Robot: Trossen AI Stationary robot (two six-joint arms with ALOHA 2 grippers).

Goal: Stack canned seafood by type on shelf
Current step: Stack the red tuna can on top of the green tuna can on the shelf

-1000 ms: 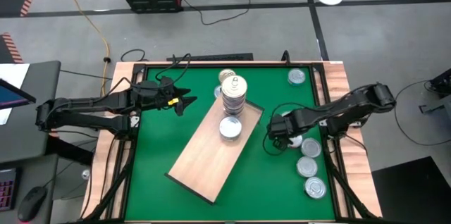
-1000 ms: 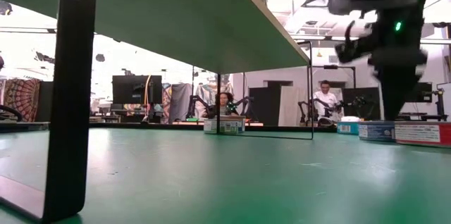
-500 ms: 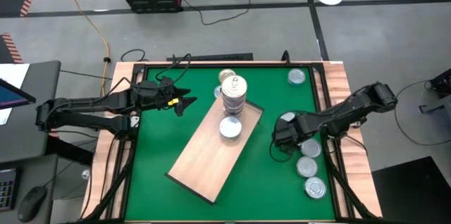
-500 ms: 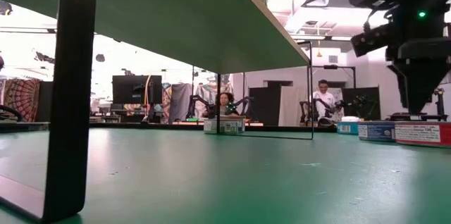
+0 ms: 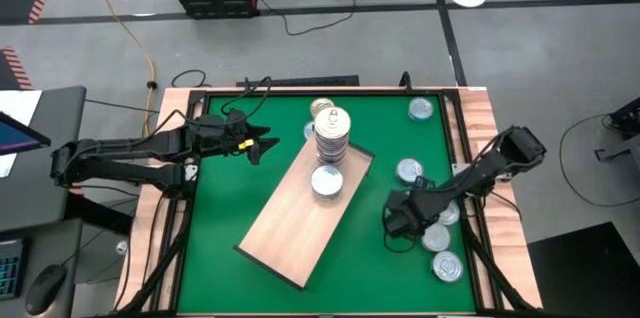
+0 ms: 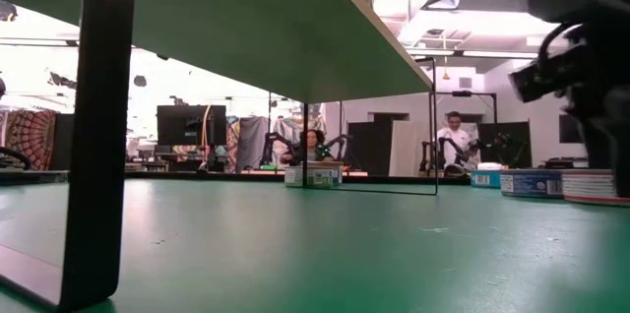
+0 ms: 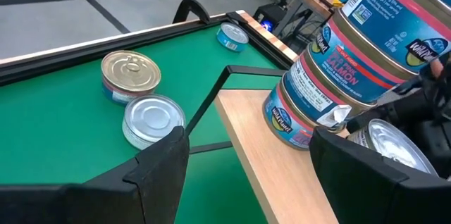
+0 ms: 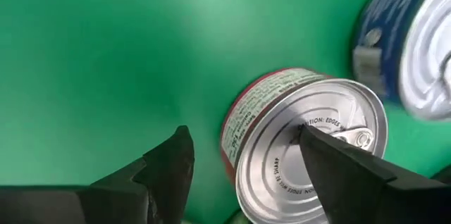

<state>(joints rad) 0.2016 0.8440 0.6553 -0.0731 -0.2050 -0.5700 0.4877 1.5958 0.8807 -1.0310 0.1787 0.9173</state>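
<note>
The tan wooden shelf lies slantwise on the green table. On its far end stand a tall stack of salmon tins and one silver tin. My right gripper hangs open near the table's right edge, over a red-labelled tin with a silver pull-tab lid. A blue-labelled tin stands beside that one. My left gripper waits open, left of the stack. My right gripper comes from above at the red-labelled tin, which stands flat on the table. One finger shows in front of the lid and the other over bare green beside it. I cannot tell whether either touches.
More tins stand along the right edge and in the far right corner. A gold tin and a silver one sit beyond the stack. A raised rim borders the table.
My right gripper has moved toward the table's near edge along the row of tins on the right, uncovering the tin it stood over before. The left arm and the tins on the shelf have kept still.
</note>
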